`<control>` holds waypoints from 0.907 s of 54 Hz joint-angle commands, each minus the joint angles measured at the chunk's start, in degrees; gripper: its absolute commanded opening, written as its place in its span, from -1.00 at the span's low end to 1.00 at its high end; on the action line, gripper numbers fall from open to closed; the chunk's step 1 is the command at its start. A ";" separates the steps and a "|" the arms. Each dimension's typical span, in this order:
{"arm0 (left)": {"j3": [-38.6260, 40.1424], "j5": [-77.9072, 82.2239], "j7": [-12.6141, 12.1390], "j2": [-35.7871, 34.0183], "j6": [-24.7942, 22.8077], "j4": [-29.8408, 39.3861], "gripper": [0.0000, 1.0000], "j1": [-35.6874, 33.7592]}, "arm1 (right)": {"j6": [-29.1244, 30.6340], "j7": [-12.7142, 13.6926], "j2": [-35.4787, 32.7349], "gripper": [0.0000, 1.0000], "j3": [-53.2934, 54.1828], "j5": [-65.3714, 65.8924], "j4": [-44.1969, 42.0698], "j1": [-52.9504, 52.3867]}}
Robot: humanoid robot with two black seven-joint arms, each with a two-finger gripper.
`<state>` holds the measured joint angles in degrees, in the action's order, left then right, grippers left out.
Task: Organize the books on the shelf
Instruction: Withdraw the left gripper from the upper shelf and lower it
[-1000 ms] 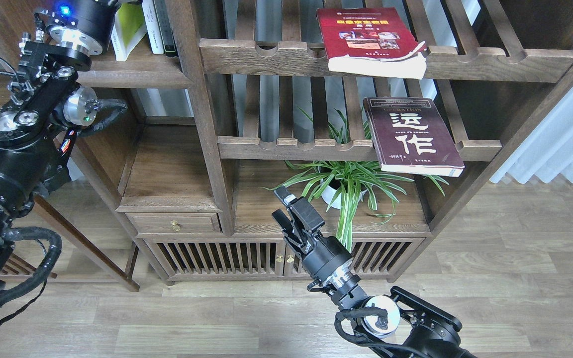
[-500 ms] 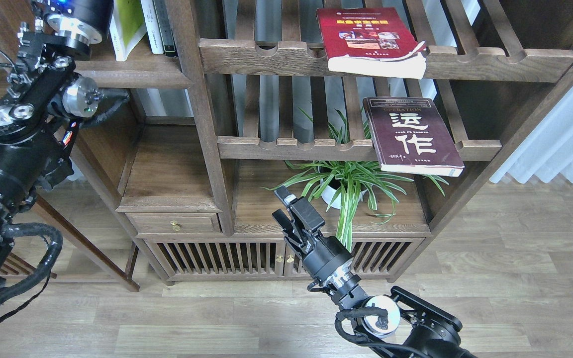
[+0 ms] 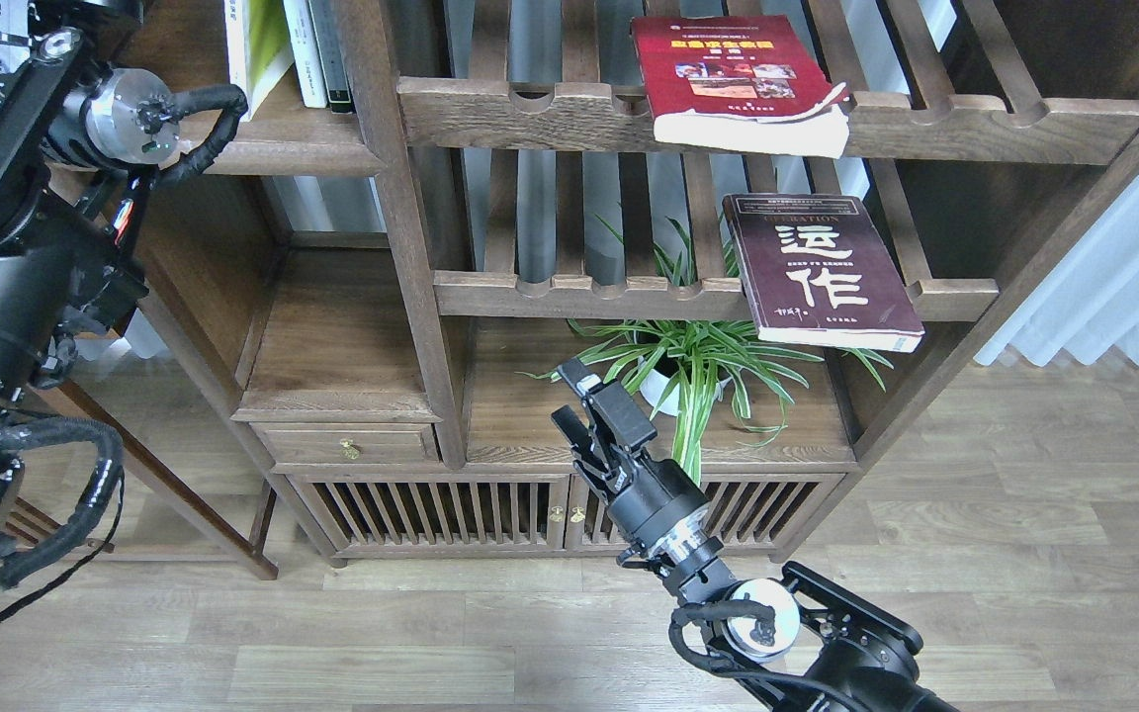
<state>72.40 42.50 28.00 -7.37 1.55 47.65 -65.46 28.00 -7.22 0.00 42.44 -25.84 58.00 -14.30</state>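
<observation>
Head view: two books are lying flat on slatted racks, still waiting to be moved.
Right gripper [image 3: 584, 396]: its fingers are standing apart, holding nothing, low near the green spider plant [image 3: 693, 361].
Nearest book: the dark maroon paperback with big white characters [image 3: 820, 269] is sitting up and to the right of this gripper; its long side is running far to near.
Red paperback with small photos [image 3: 736, 79]: higher and farther, pointing the same way.
Yellow-green paperback [image 3: 255, 44]: standing upright on the dark-brown wooden board shelf [image 3: 273, 148], far left.
Left gripper: out of sight.

Bare solid shelf [image 3: 332, 148] beside standing yellow-green book [image 3: 255, 44]; left arm [image 3: 16, 198] crowds its front.
</observation>
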 commanded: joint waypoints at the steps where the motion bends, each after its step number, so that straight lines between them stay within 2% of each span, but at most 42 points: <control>1: 0.11 -5.75 0.00 -0.02 -0.06 3.49 0.82 1.30 | 0.00 -0.07 0.00 0.97 2.73 0.00 0.88 0.06; 7: 0.02 -8.83 0.00 0.07 -0.23 7.80 0.98 3.23 | 0.00 -0.07 0.00 0.97 4.14 0.00 0.97 0.41; 24: 0.99 -10.16 0.00 0.07 -0.85 16.16 0.99 4.99 | 0.00 -0.07 0.00 0.97 6.16 0.00 0.97 0.24; 39: 4.15 -13.06 0.00 0.33 -1.64 24.24 0.97 11.67 | 0.00 0.02 0.00 0.98 8.01 0.00 1.23 -0.11; 42: 4.51 -13.93 0.00 0.60 -3.04 25.12 0.97 12.11 | 0.00 0.02 0.00 0.98 8.10 0.00 1.32 0.24; 43: 4.94 -15.24 0.00 0.86 -7.83 25.21 0.97 12.11 | 0.00 0.02 0.00 0.98 8.18 0.00 1.67 0.41; 49: 5.30 -17.53 0.00 0.86 -15.43 25.12 0.89 12.20 | 0.00 0.02 0.00 0.98 8.18 0.00 2.03 0.50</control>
<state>77.22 27.61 28.00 -6.65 -5.46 72.62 -53.46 28.00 -7.21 0.00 50.58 -25.84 59.62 -13.97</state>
